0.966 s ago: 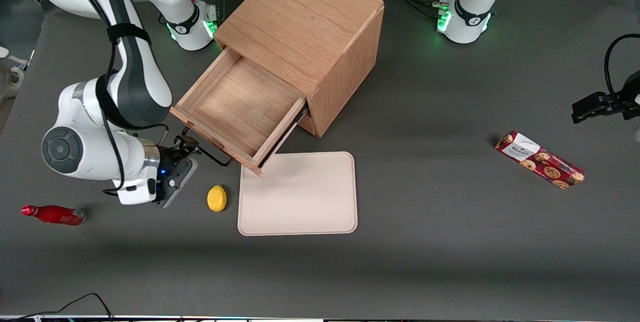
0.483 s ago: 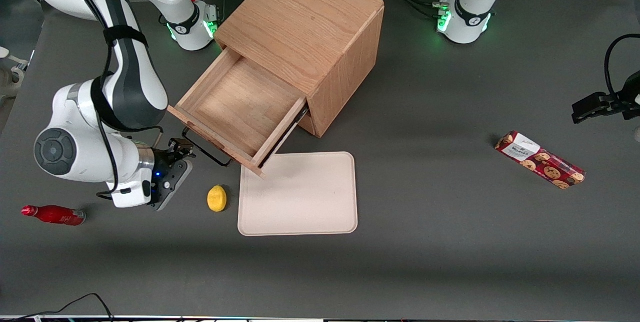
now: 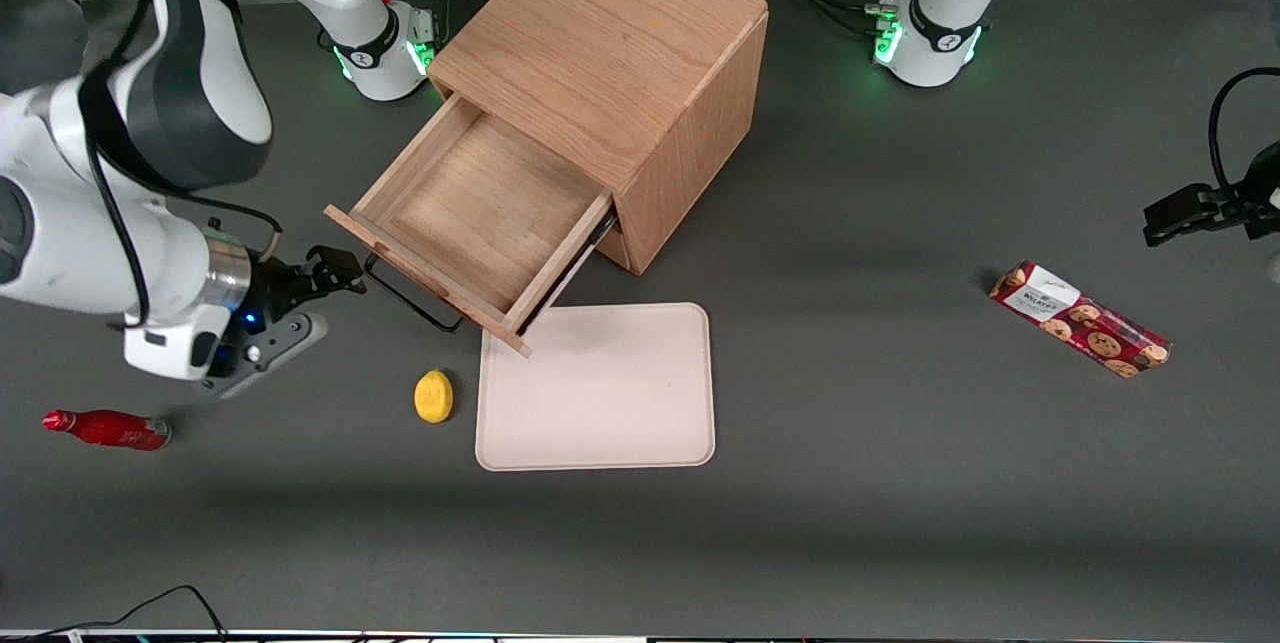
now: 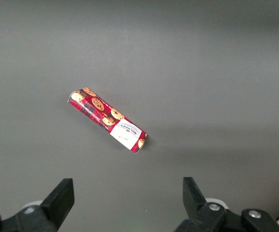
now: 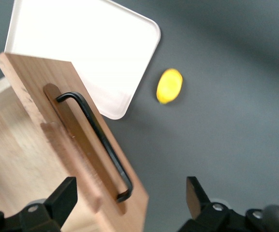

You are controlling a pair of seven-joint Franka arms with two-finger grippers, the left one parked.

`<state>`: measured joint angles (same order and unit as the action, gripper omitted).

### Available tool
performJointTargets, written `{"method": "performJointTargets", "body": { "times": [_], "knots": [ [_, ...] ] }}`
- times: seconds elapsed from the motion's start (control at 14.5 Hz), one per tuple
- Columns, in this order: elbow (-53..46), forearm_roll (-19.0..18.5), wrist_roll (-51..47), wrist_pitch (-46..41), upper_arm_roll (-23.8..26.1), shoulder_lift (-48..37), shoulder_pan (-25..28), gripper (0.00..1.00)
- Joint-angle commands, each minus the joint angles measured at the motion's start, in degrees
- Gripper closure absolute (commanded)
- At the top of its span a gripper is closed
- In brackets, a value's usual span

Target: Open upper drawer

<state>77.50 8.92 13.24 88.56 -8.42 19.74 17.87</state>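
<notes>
The upper drawer (image 3: 478,215) stands pulled out, its handle (image 5: 95,140) just clear of the gripper (image 3: 335,270) (jaws spread, holding nothing).

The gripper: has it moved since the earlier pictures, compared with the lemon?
Yes. The gripper, open, has backed off the upper drawer handle toward the working arm's end of the table, farther from the lemon, which has not moved.

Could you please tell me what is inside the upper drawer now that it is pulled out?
The upper drawer shows only bare wood; the part under the cabinet top is hidden. The gripper hangs open beside its handle, apart from it.
</notes>
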Motion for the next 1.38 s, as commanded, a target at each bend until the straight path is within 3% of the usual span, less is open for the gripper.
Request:
{"method": "performJointTargets", "body": {
  "times": [0.0,0.14,0.48,0.76,0.9,1.31],
  "knots": [
    [5.6,-5.4,-14.5,-0.2,5.9,-6.0,-3.4,0.00],
    [10.8,-8.3,-20.7,-0.1,10.1,-11.1,-6.5,0.00],
    [26.8,-8.2,-20.5,3.8,7.6,-24.6,-11.4,0.00],
    [26.5,-8.6,-19.7,3.3,1.5,-25.3,-14.2,0.00],
    [25.9,-11.3,-18.8,3.2,0.8,-25.2,-14.4,0.00],
    [22.7,-11.4,-18.9,3.2,-0.2,-23.8,-14.9,0.00]
  ]
}}
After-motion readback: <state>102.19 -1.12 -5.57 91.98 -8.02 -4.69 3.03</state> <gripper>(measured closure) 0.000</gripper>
